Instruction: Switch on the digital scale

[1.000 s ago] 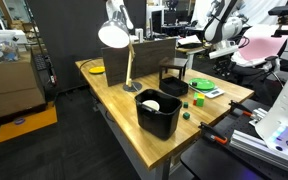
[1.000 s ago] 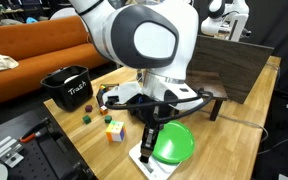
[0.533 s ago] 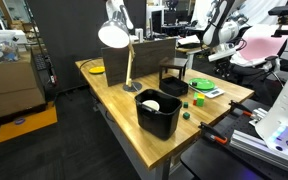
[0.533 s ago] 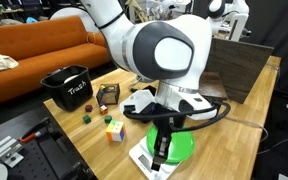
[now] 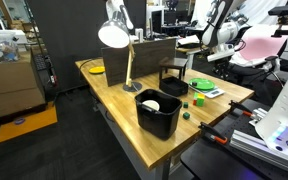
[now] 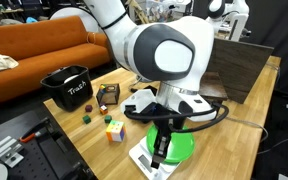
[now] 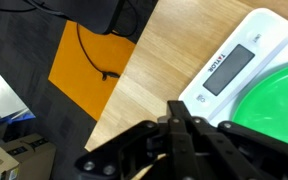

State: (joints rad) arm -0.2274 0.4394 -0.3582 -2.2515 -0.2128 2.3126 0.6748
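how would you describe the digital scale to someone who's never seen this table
Start from the wooden table and go to the corner below the robot arm. There lies a thin white slab, the digital scale, with a green dish sitting on it. Unlike the black bin and coloured cube nearby, it is flat, with a grey display window.

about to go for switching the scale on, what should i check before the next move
1. Digital scale close to the hand: ok.
2. Display lit: not ok, it looks blank grey.
3. Hand shut for a poke: ok, the fingers are together in the wrist view.
4. Fingertips over a power button: cannot tell, though a round button shows near them. The tips sit by the scale's near corner.
5. Green dish clear of the display: ok, it lies on the scale beside the display.
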